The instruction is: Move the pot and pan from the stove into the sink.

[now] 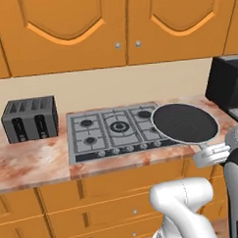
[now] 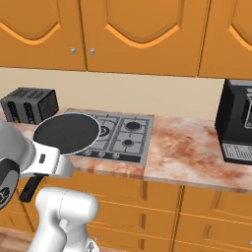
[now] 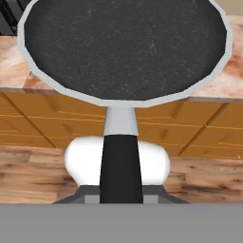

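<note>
The shallow black pan with a thin light rim hangs level above the right front corner of the stove, reaching out over the counter's edge. My gripper is shut on its long dark handle, just in front of the counter. In the right base view the pan sits over the near left part of the stove, with my gripper below it and the handle's end poking out behind the hand. The hand view looks along the handle into the empty pan. The pot and the sink are out of view.
A dark slotted toaster stands on the marble counter left of the stove. A black appliance stands at the right end of the counter. Orange wall cabinets hang above and drawers run below the counter.
</note>
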Tool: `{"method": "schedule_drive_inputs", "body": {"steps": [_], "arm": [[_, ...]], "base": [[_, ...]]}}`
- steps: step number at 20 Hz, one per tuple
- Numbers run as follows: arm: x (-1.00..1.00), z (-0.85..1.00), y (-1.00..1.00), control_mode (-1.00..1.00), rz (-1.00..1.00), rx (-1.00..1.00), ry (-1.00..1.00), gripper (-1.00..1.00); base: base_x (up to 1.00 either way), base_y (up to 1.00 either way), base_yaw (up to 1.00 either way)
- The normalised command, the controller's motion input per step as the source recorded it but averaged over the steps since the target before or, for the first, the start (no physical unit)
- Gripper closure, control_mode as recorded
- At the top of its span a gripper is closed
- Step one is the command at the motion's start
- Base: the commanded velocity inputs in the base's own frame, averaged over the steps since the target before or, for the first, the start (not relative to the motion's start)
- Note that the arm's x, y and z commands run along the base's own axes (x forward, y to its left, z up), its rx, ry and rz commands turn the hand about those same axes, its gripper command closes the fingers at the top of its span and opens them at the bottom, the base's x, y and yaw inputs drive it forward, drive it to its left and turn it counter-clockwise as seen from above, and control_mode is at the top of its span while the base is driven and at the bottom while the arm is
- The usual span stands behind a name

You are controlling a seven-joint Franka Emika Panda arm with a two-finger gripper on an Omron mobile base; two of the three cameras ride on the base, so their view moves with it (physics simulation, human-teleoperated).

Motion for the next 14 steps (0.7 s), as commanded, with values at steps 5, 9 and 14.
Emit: {"method": "schedule_drive_inputs", "body": {"steps": [5,9,14], "arm": [[0.00,0.00,0.00,1.00,0.00,0.00,0.00,1.00],[0.00,0.00,0.00,1.00,0.00,0.00,0.00,1.00],[0.00,0.00,0.00,1.00,0.00,0.00,0.00,1.00]], "base": [[-0.07,-0.06,0.35],[-0.11,-0.02,0.47],[-0.10,-0.04,0.48]]}}
